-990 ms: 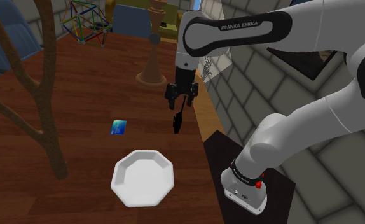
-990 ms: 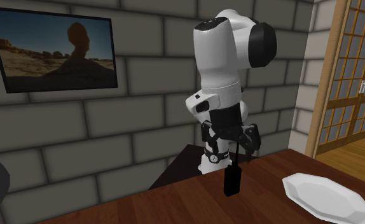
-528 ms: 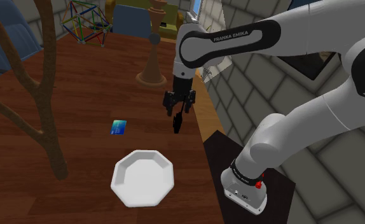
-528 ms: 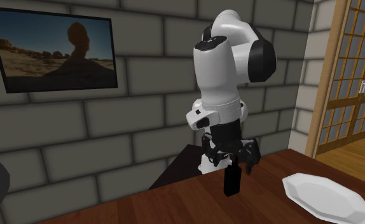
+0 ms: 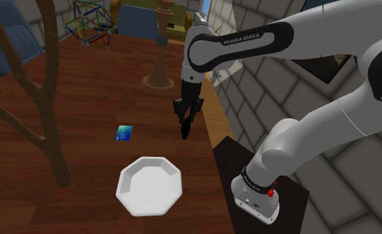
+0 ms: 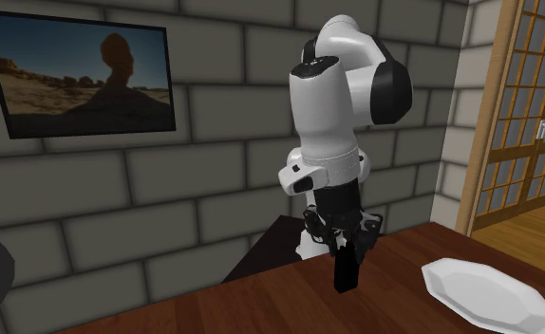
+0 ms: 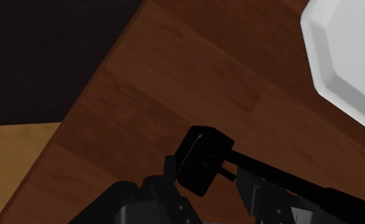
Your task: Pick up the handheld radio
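A dark wooden desk stands against grey block walls. The black tool points straight down, near the desk's edge, its fingers drawn in against the top of the black handheld radio. The radio stands upright on the desk directly beneath the tool. A white plate lies well apart from the tool.

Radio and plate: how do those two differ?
The radio is black; the plate is white. The radio stands upright and narrow; the plate lies flat and wide. The hand is shut on the radio; nothing touches the plate. Both rest on the wooden table.
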Controlling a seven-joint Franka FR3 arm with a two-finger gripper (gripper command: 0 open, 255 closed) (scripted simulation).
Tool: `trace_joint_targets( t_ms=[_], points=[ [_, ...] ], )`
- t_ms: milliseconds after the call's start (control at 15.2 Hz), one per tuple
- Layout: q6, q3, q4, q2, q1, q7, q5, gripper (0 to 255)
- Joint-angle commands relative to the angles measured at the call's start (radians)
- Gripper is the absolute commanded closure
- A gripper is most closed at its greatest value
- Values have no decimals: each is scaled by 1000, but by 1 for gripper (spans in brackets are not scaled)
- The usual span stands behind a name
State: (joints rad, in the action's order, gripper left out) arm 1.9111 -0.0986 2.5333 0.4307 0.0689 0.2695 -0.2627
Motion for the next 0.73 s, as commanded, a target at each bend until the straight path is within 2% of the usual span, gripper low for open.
trace_joint_targets(
  t_ms=[0, 132, 660],
  points=[
    [0, -1, 2, -1, 1, 0, -1, 255],
    [-3, 0, -2, -1, 0, 0, 0, 255],
    [-118, 8, -80, 37, -3, 21, 11, 255]
  ],
)
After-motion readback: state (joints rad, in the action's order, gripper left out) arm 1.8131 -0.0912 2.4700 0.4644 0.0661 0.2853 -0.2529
